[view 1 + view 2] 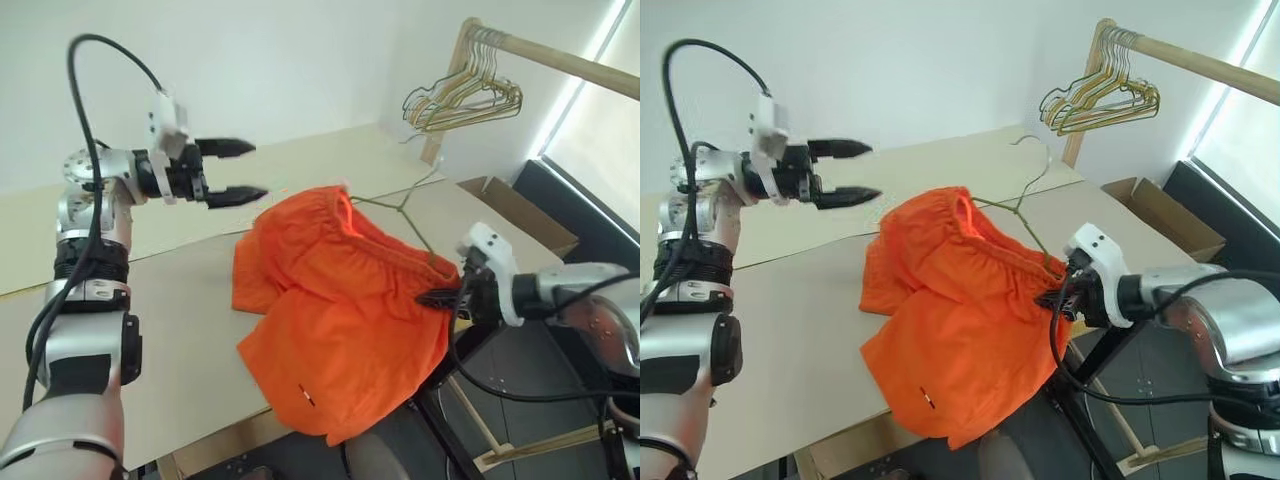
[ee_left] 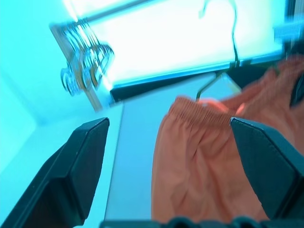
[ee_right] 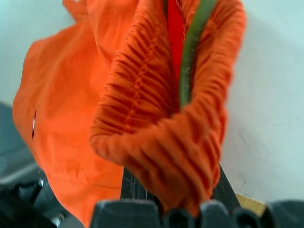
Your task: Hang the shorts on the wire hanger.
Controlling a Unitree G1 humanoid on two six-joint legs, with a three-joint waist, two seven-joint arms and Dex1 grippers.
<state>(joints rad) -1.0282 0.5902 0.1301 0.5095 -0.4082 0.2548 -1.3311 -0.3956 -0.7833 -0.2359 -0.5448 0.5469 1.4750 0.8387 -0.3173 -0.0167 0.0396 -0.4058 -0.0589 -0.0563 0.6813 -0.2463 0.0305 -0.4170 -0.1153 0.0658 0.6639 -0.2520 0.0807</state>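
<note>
From the head camera, the orange shorts [image 1: 335, 310] are held up by the waistband over the near edge of the beige table [image 1: 190, 330], so that the lower part hangs off the table. The dark grey-green wire hanger [image 1: 405, 212] is threaded into the gathered waistband, its neck and small hook sticking out of the far side of the shorts, over the table. The right gripper [image 1: 445, 297] is clamped shut on the waistband at the shorts' right corner, just off the table edge, and the hanger's wire runs down into that same bunch of fabric. The left gripper [image 1: 235, 172] hangs in the air above the table beside the shorts' far left corner, its two black fingers spread wide apart and gripping nothing. Beyond the shorts, a bunch of gold and pale-green hangers [image 1: 462, 98] hangs on a wooden rail [image 1: 560, 62], and a cardboard box [image 1: 520, 215] sits on the floor past the table.

In the left wrist view, the spread fingers [image 2: 76, 175] frame the shorts' waistband [image 2: 204, 111] with clear space between them; the hanger hook [image 2: 228, 28] rises behind the shorts.

In the right wrist view, bunched waistband fabric sits between the closed fingers, with the green wire [image 3: 190, 52] running into the fold.
</note>
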